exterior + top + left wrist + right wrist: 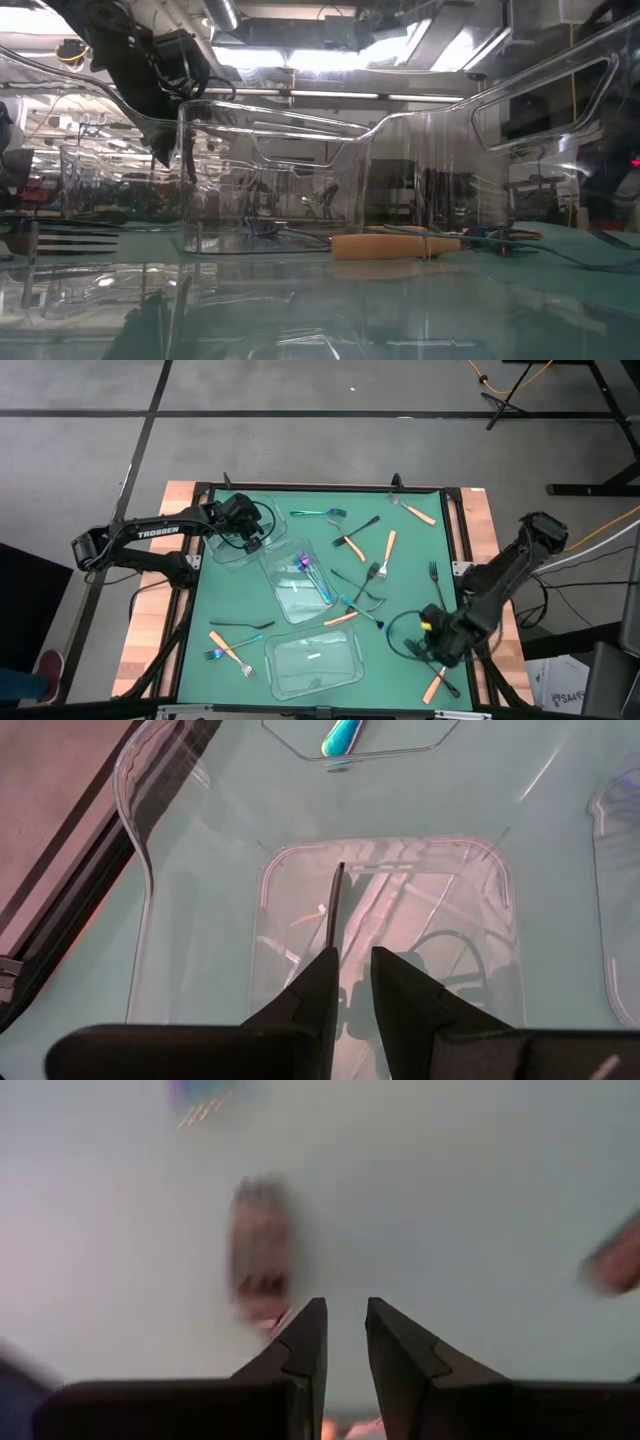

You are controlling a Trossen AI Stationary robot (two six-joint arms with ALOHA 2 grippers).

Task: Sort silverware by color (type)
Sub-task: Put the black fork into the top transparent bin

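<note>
My left pincer (350, 982) was empty over the far clear container (385, 855), where a black utensil lay; whether the right pincer (345, 1340) held anything, I could not tell

Two matte-black jointed arms, white "TROSSEN" lettering on the left arm (150, 532), looped black cables.

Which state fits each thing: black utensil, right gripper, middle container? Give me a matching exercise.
Things:
1. black utensil
2. right gripper
3. middle container

States:
a. holds iridescent pieces
b. near the table's right edge
c. under the left gripper, in the far-left container

Pairs: 1-c, 2-b, 3-a
</note>
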